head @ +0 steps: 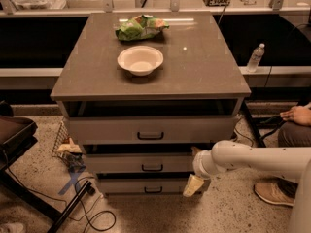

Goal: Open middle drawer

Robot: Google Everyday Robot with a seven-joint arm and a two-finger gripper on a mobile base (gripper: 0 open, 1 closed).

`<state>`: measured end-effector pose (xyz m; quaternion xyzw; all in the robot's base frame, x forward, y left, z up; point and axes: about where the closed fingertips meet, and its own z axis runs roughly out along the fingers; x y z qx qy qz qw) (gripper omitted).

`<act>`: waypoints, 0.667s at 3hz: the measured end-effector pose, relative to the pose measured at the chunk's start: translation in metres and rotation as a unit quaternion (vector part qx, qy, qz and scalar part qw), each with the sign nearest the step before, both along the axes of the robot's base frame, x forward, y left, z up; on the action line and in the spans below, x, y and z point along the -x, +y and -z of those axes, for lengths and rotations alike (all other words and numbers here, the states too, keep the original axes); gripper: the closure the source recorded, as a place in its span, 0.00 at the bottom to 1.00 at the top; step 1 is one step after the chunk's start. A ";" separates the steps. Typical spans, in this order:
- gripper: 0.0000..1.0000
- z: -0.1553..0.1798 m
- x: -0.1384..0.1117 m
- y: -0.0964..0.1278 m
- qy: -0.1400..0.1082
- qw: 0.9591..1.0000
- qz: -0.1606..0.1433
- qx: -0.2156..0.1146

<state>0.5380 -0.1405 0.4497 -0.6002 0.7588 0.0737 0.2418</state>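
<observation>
The middle drawer is the light-grey front between the top and bottom drawers of the cabinet, with a small dark bar handle at its centre. A dark gap shows above its front. My gripper is at the right end of this drawer front, to the right of the handle. It is open: one cream fingertip stands near the drawer's top edge and the other hangs below its bottom edge. The white arm comes in from the right.
The top drawer stands a little out, and the bottom drawer sits below. A white bowl and a green bag lie on the cabinet top. A person's hand and shoe are at the right, a chair base and cables at the left.
</observation>
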 end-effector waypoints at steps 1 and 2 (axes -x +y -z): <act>0.00 0.018 -0.001 -0.009 0.011 1.000 0.009 -0.004; 0.00 0.020 -0.004 -0.012 0.001 1.000 0.017 -0.013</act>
